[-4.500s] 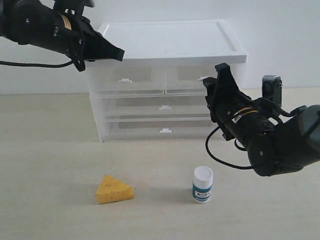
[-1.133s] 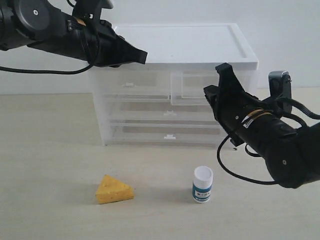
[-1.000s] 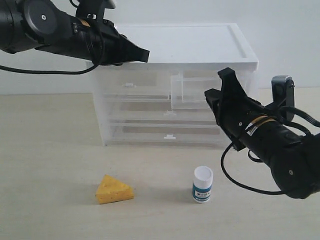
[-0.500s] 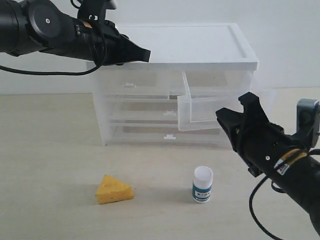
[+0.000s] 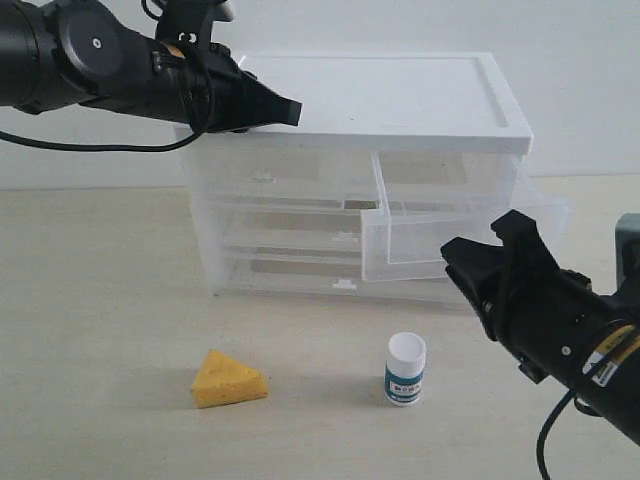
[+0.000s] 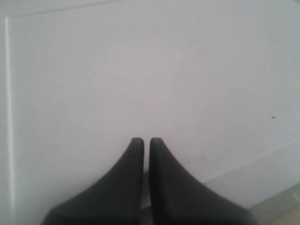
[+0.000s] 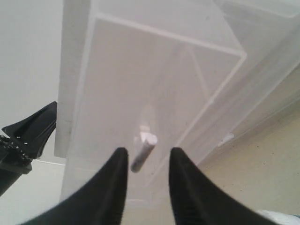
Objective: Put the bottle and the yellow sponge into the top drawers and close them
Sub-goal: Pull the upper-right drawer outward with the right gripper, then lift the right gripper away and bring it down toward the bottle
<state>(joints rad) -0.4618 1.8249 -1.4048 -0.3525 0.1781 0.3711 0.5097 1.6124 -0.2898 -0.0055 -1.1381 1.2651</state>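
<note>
**Insp. A:** Grippers at time of check?

**Insp. B:** Left gripper (image 5: 288, 110) was clenched w/ nothing in it, tips resting on the cabinet (image 5: 400, 95) lid. Right gripper (image 5: 482, 238) was released, jaws parted. The tab handle (image 7: 146, 139) sat just ahead of them, not pinched as far as I could judge.

**Insp. A:** Task items?

**Insp. B:** Bottle (image 5: 405, 369) stood upright on the table (image 5: 100, 300), below the right gripper and apart from it. Yellow sponge (image 5: 229, 379) lay left of the bottle, well apart from both grippers. Neither was stowed. Right top drawer (image 5: 430, 245) stood pulled well out toward the right gripper. Left top drawer (image 5: 260, 165) was shut, beneath the left gripper.

**Insp. A:** Hazards?

**Insp. B:** Three, in my judgement.
1. The drawer was very far out and looked to sag. A knock from the right arm on its way down could drop it from its slot.
2. The bottle was narrow & tall, so an off-centre pinch could topple it and send it rolling.
3. The cabinet looked light. If the left gripper lifted off too soon, a push on either drawer could slide the whole unit.

Also noted: w/ the left drawer unopened, the sponge had no place to go yet.
</note>
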